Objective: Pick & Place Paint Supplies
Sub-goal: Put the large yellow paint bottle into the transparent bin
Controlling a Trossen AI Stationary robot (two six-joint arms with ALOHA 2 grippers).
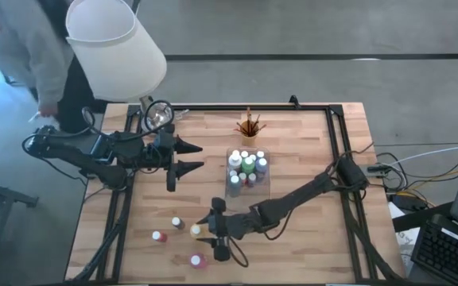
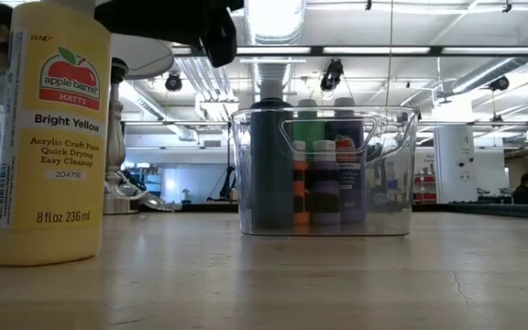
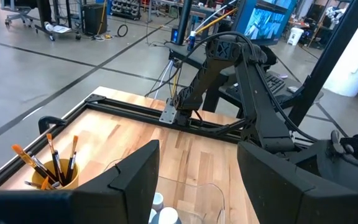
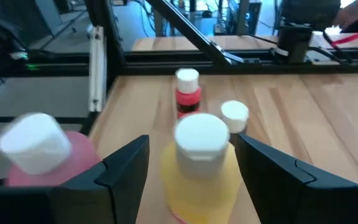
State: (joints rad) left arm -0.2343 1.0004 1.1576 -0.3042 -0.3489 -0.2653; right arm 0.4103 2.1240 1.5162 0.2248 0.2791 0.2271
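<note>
With the right gripper (image 4: 188, 165) spread around the yellow bottle (image 4: 197, 165) (not yet clamped), the pink bottle (image 4: 42, 155) just beside could be toppled by one finger.

Right end effector (image 1: 199, 233) straddles the yellow bottle (image 1: 195, 231) near the table's (image 1: 308, 238) front.

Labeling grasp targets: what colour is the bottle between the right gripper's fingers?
Yellow bottle with a white cap, clearest in the right wrist view.
</note>
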